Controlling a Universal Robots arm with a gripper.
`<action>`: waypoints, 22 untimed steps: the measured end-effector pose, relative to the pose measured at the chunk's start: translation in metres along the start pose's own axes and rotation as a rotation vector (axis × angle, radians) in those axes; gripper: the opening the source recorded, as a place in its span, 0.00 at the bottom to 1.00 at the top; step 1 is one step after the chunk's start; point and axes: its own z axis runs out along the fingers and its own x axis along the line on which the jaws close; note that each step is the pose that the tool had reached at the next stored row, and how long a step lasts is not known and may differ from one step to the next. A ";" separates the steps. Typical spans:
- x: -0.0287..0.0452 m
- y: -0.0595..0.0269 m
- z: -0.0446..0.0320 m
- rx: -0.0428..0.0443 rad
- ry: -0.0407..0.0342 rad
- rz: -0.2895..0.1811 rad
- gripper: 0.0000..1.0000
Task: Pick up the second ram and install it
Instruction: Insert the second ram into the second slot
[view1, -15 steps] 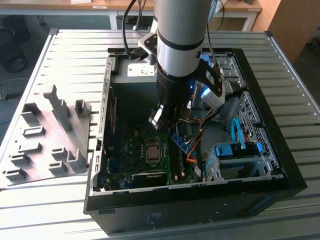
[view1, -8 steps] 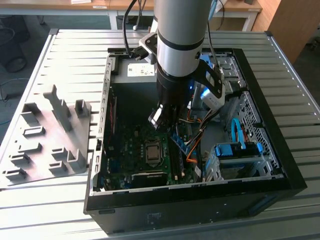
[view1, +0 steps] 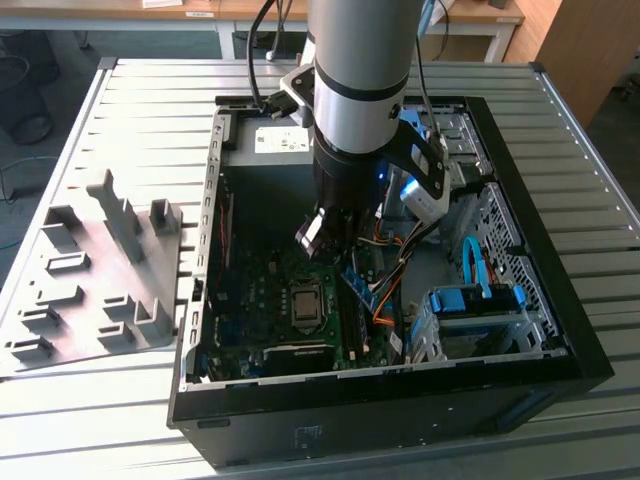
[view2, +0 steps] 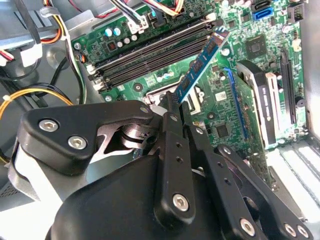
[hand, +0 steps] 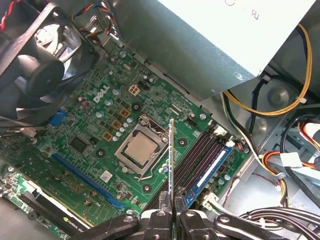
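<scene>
Robotics lab, slatted metal bench (view1: 150, 100), open computer case (view1: 350, 425), desks (view1: 230, 17) behind

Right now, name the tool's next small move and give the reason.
Probably ease the tool toward the empty black memory slots. It is clamped on the long blue memory stick, which appears to hang beside those slots, unseated and not lined up with them. A blue-labelled stick already sits in the neighbouring slot.
</scene>
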 end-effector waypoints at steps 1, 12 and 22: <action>0.0000 0.0000 0.0000 0.0002 0.0000 0.004 0.14; 0.0000 0.0000 0.0001 0.0015 -0.0005 0.046 0.14; 0.0000 0.0000 0.0003 0.0026 -0.0008 0.081 0.14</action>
